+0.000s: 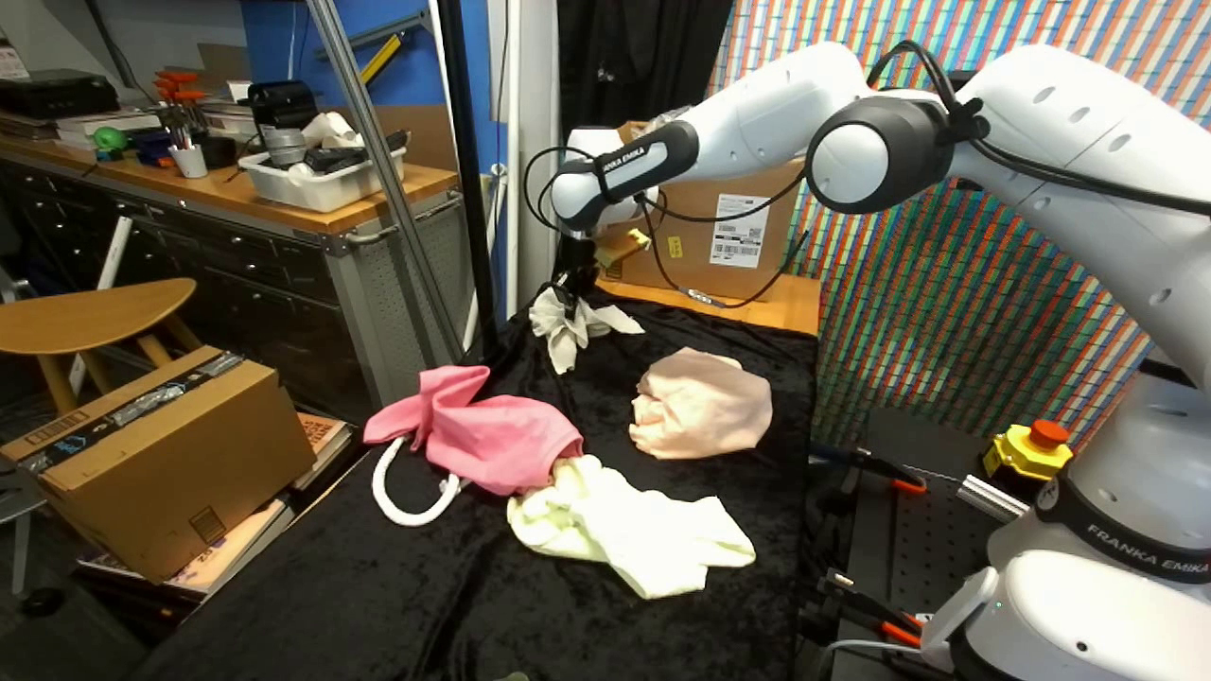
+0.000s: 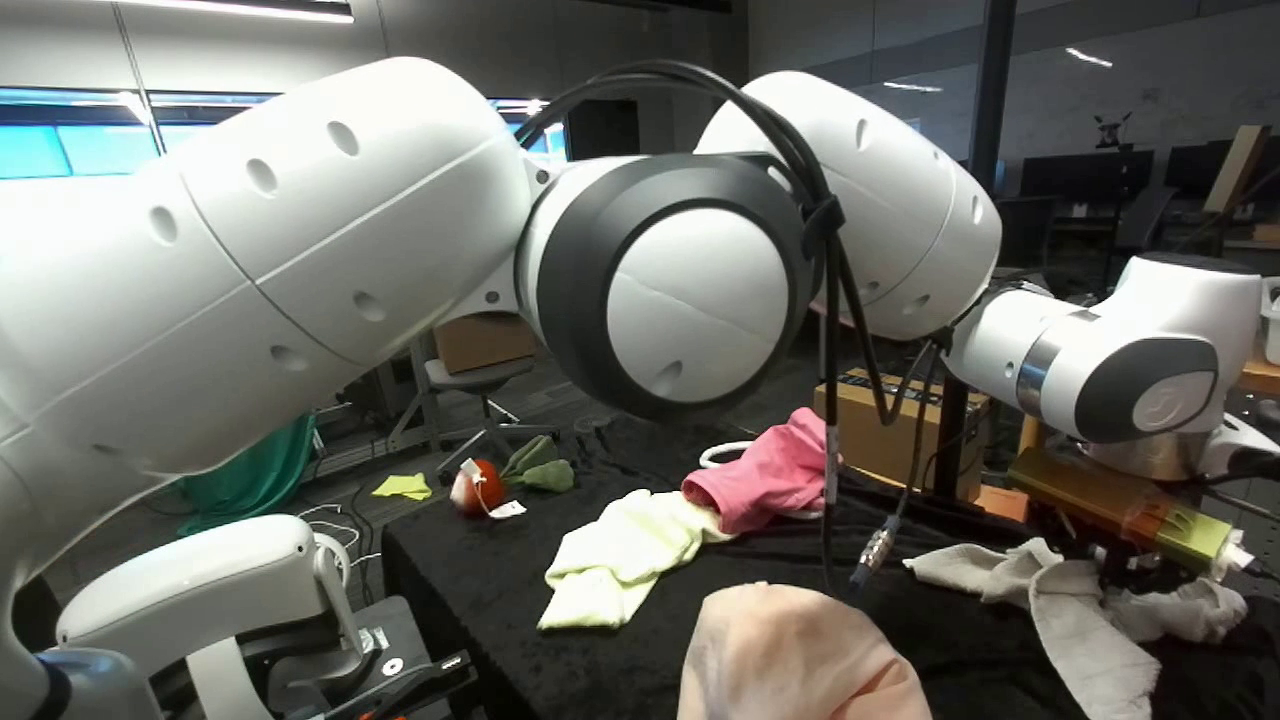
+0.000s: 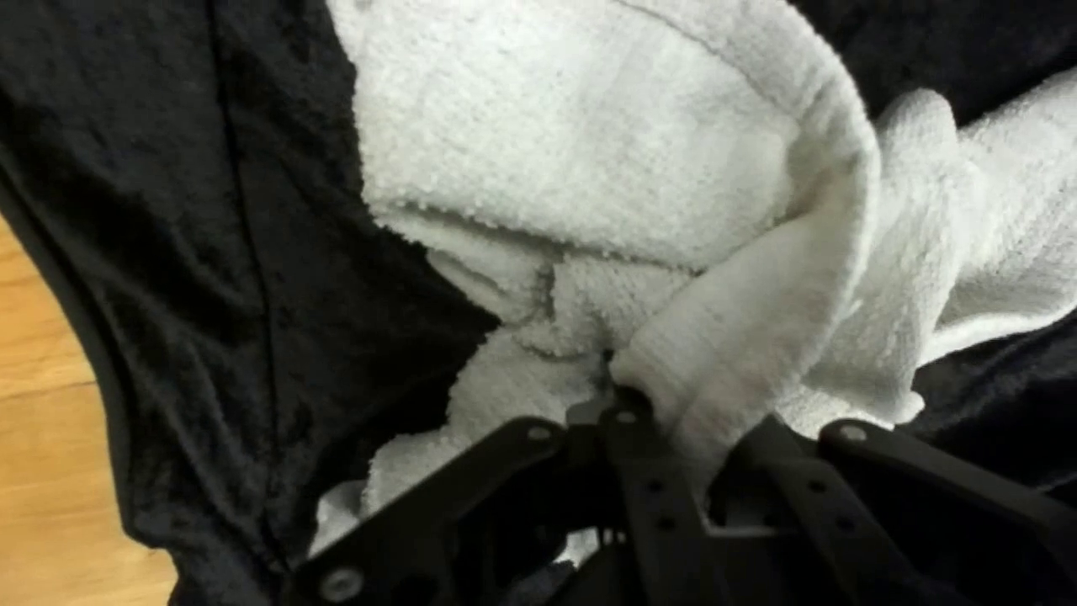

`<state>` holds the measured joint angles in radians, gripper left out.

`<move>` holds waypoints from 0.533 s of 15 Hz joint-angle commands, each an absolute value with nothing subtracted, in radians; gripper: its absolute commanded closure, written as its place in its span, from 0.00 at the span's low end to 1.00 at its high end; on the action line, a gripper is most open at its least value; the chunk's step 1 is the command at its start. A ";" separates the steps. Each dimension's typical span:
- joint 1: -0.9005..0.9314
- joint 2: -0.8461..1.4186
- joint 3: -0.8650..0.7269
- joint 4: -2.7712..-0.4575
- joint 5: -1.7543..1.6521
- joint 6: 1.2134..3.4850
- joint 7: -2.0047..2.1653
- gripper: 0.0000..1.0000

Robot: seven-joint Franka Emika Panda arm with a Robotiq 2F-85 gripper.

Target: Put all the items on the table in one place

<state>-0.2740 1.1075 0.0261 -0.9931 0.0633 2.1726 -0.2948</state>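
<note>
Gray cloth (image 3: 606, 151) is pinched in your gripper (image 3: 697, 425), near an edge of the black cover (image 3: 193, 278), with room before the peach cloth (image 1: 702, 405).

Beyond the pincer (image 3: 693, 429) and to its right, in an exterior view, stood a cardboard box (image 1: 700, 270) bearing a white label (image 1: 741, 222). A black curtain (image 1: 648, 57) hung above and behind the pincer, and a multicoloured striped backdrop (image 1: 899, 322) showed farther to its right. Well to the pincer's left, a workbench (image 1: 426, 183) with dark drawers (image 1: 255, 274) carried a loaded white bin (image 1: 326, 194), a white cup (image 1: 188, 161) and a green ball (image 1: 110, 139). Lower left of the pincer, well apart, a taped carton (image 1: 180, 473) rested on books (image 1: 236, 550), a wooden stool (image 1: 95, 317) behind it. In an exterior view, far left of the pincer, a grey chair (image 2: 480, 375) held a brown carton (image 2: 488, 340).
</note>
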 commanded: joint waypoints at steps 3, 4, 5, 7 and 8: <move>-0.310 0.974 0.086 -1.087 0.079 2.032 -0.439 0.90; -0.320 0.945 0.101 -1.108 0.082 1.990 -0.476 0.90; -0.326 0.914 0.108 -1.131 0.080 1.956 -0.502 0.90; -0.339 0.841 0.124 -1.195 0.077 1.895 -0.552 0.90; -0.345 0.799 0.132 -1.236 0.076 1.874 -0.578 0.90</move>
